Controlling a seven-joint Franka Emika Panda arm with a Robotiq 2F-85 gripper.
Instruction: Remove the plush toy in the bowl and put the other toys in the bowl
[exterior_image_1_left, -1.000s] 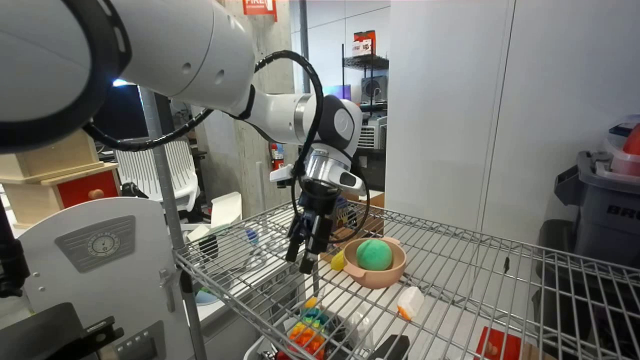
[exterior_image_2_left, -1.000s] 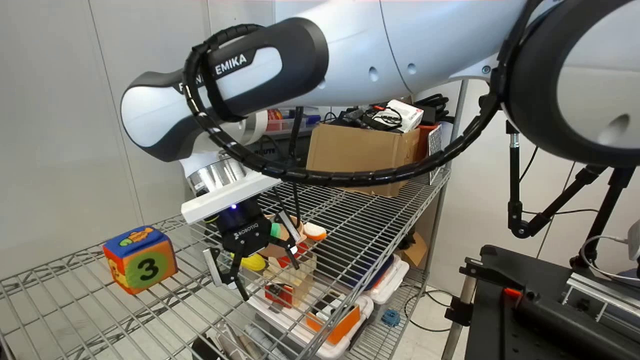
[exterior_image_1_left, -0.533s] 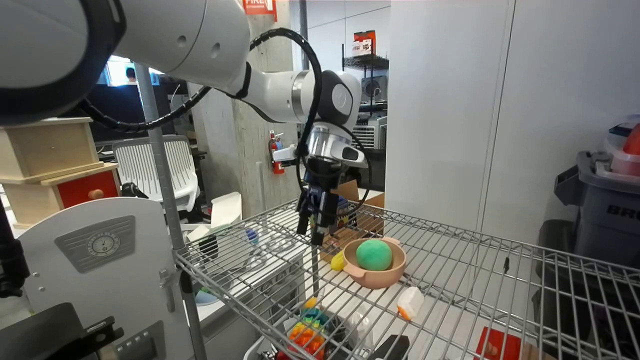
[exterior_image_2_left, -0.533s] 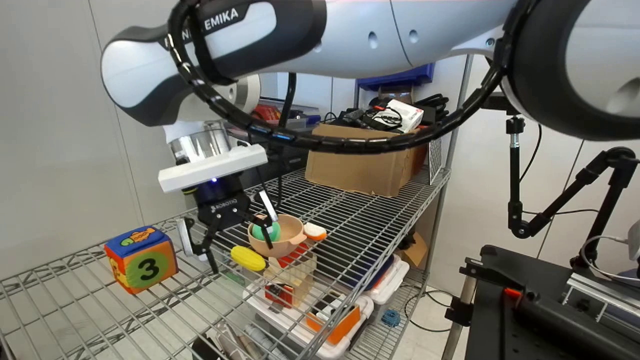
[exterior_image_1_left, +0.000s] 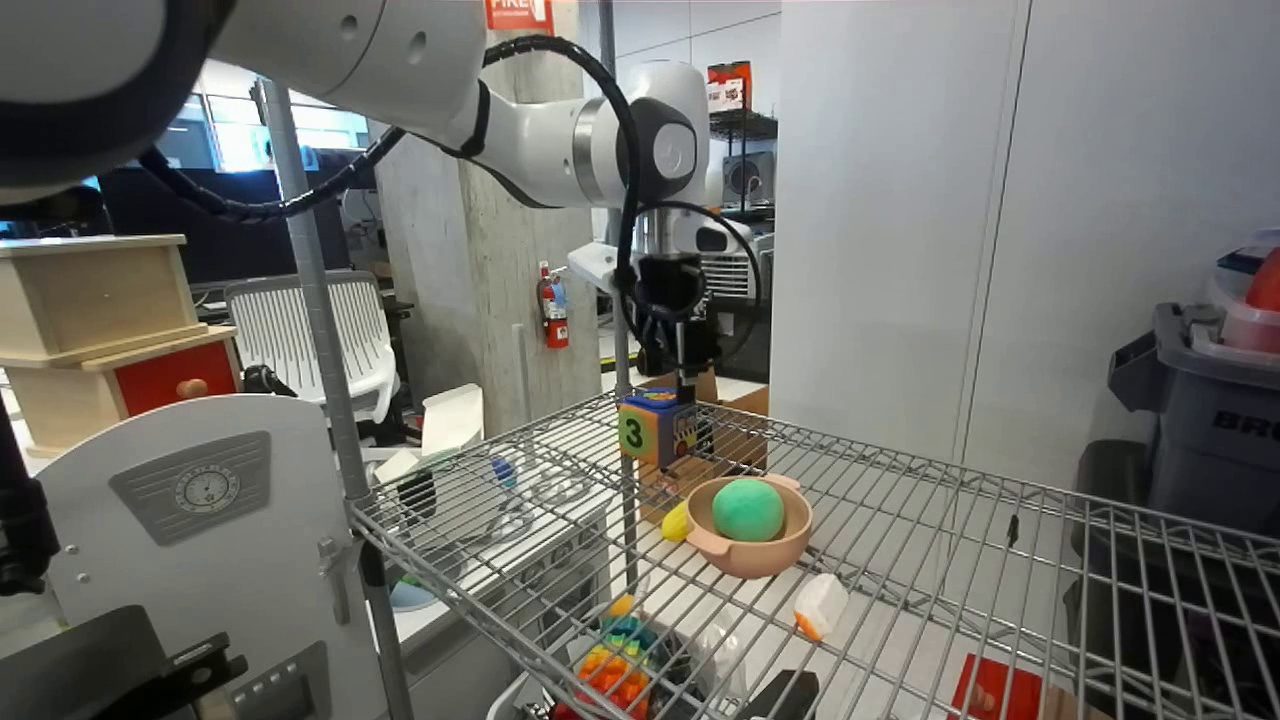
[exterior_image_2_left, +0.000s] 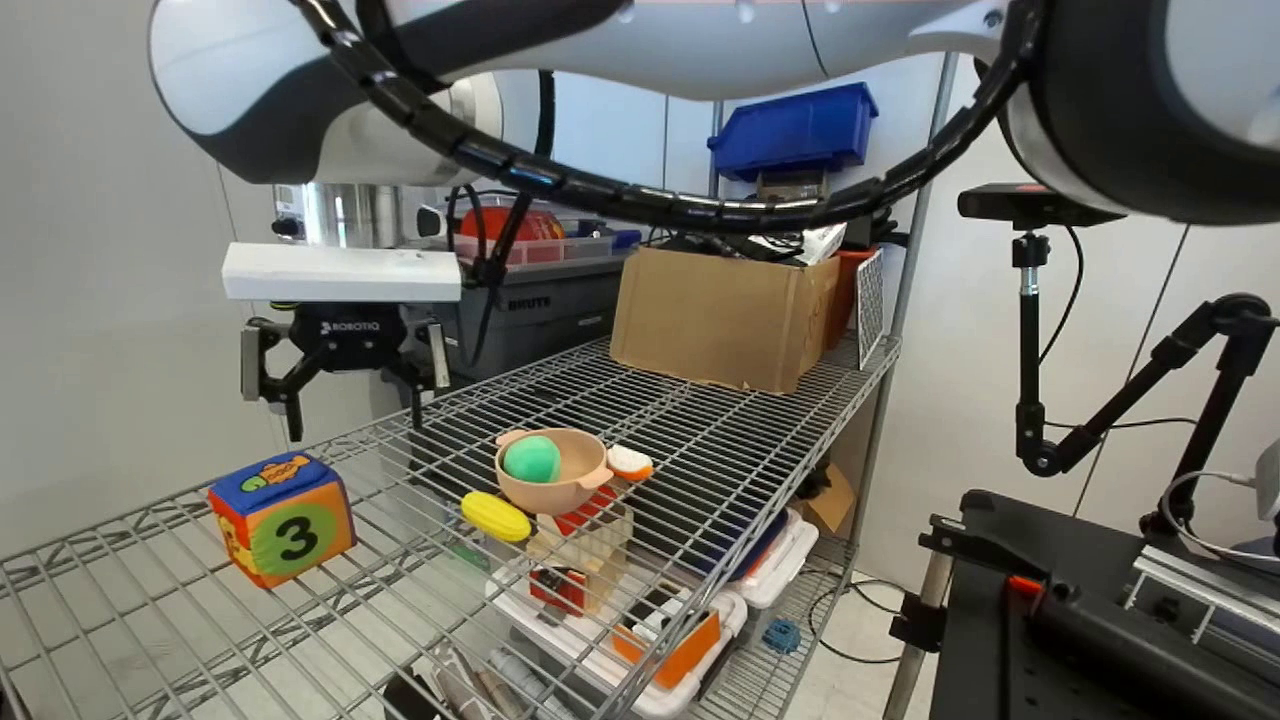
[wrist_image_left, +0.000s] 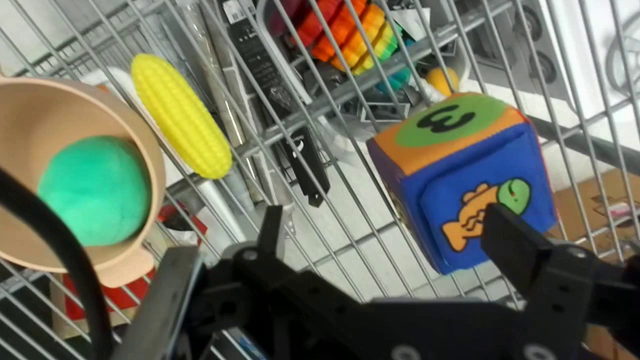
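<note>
The tan-orange bowl (exterior_image_1_left: 715, 552) stands on the wire shelf, with the green ball (exterior_image_1_left: 748, 510) inside; both show in both exterior views, the bowl (exterior_image_2_left: 548, 496), the ball (exterior_image_2_left: 532, 459). In the wrist view the ball (wrist_image_left: 95, 190) lies in the bowl (wrist_image_left: 112, 112) at left. The yellow corn-shaped toy (wrist_image_left: 181, 116) lies on the shelf beside the bowl, also in an exterior view (exterior_image_2_left: 496, 516). Another toy (exterior_image_2_left: 630, 463), whitish with an orange end, lies on the shelf past the bowl (exterior_image_1_left: 822, 605). My gripper (exterior_image_2_left: 356, 432) is open and empty, high above the shelf, pointing down (wrist_image_left: 382, 215).
A blue-and-orange cloth cube (exterior_image_2_left: 285, 520) stands on the shelf below and beside the gripper, also in the wrist view (wrist_image_left: 475, 190). A cardboard box (exterior_image_2_left: 705, 318) stands at the shelf's far end. Boxes and toys lie below the wire shelf (exterior_image_2_left: 190, 600).
My open gripper has risen away from the bowl and yellow toy, moved towards the cube's side, and turned to point more straight down. The toys and bowl have not moved.
</note>
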